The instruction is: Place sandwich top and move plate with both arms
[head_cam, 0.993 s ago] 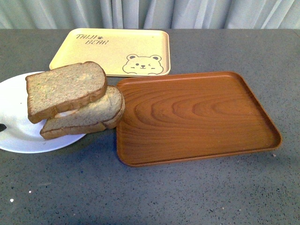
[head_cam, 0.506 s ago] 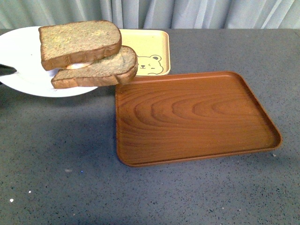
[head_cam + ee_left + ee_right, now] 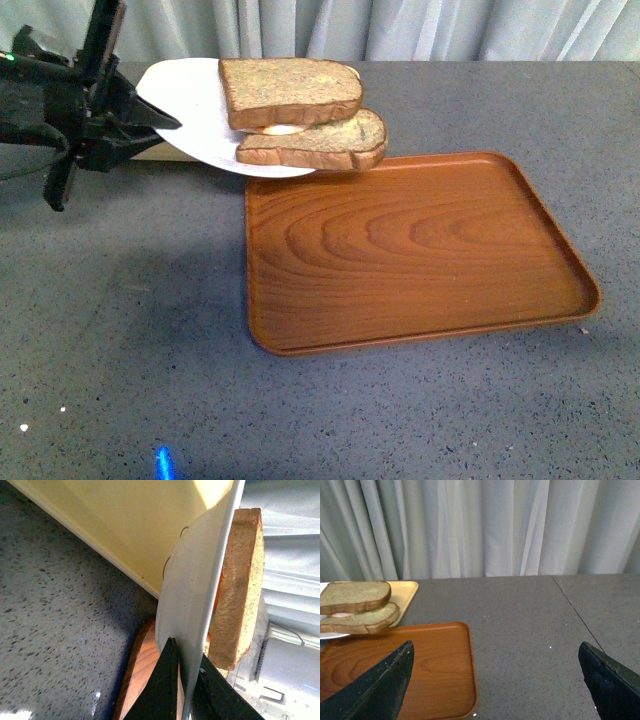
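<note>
Gripping the plate by its left rim, upper left of frame, left gripper holds it clear of the table. Sandwich top lies on a lower slice on the plate, just above the wooden tray. Right gripper spread wide, holding nothing

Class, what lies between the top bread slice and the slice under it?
A pale filling, its edge just visible in the front view, between the sandwich top and lower slice.
</note>
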You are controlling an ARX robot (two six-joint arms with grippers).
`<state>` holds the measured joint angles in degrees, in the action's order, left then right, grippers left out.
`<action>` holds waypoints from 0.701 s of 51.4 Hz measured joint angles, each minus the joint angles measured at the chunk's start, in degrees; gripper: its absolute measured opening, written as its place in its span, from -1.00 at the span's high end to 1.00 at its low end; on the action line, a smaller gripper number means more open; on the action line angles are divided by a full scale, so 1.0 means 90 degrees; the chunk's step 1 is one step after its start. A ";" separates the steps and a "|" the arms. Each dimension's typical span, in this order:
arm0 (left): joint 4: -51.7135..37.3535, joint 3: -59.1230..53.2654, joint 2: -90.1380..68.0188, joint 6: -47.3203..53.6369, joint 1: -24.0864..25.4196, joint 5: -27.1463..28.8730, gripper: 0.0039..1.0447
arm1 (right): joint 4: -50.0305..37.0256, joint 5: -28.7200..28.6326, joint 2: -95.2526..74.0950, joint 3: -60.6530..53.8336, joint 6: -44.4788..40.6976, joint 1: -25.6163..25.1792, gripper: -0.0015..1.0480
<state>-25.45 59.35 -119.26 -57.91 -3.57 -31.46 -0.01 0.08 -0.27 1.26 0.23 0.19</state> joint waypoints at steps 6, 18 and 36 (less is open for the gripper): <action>0.0168 0.0529 -0.0459 -0.0002 -0.0100 0.0022 0.96 | 0.0000 0.0002 0.0000 0.0000 0.0000 0.0000 -0.82; 0.0459 0.1593 -0.1185 -0.0049 -0.0117 0.0102 0.96 | 0.0000 0.0002 0.0000 0.0000 0.0000 0.0000 -0.82; 0.0561 0.2052 -0.1576 0.0131 -0.0066 -0.0056 0.27 | 0.0000 0.0000 0.0000 0.0000 0.0000 0.0000 -0.82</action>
<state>-20.40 77.82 -133.45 -56.73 -4.16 -31.97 -0.01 0.08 -0.27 1.26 0.23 0.19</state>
